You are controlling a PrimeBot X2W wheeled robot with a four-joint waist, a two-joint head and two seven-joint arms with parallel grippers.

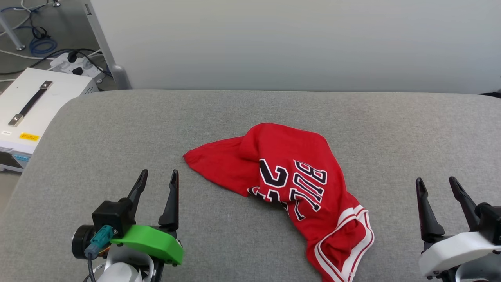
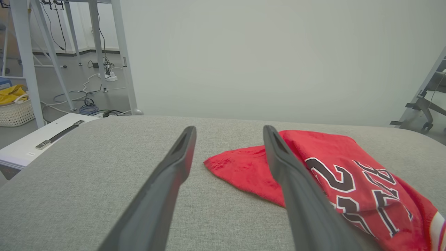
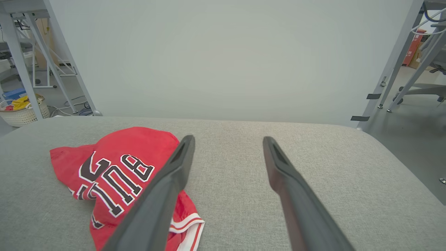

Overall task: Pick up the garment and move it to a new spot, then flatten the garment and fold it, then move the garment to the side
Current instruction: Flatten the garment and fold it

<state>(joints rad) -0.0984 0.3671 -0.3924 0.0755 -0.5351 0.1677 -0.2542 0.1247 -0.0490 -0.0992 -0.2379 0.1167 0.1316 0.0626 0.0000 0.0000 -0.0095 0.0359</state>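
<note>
The garment is a red jersey lying crumpled in the middle of the grey padded table, black white-outlined lettering facing up and white-striped trim at its near end. My left gripper hovers open at the lower left, apart from the garment's left corner. My right gripper stands open at the lower right, well clear of the cloth. In the left wrist view the garment lies to the right of the spread fingers. Through the right wrist view the garment sits left of the gripper.
A white case with a black handle stands off the table's left edge, with cables and a power strip on the floor behind. A pale wall panel runs along the table's far edge. A basket sits on the floor.
</note>
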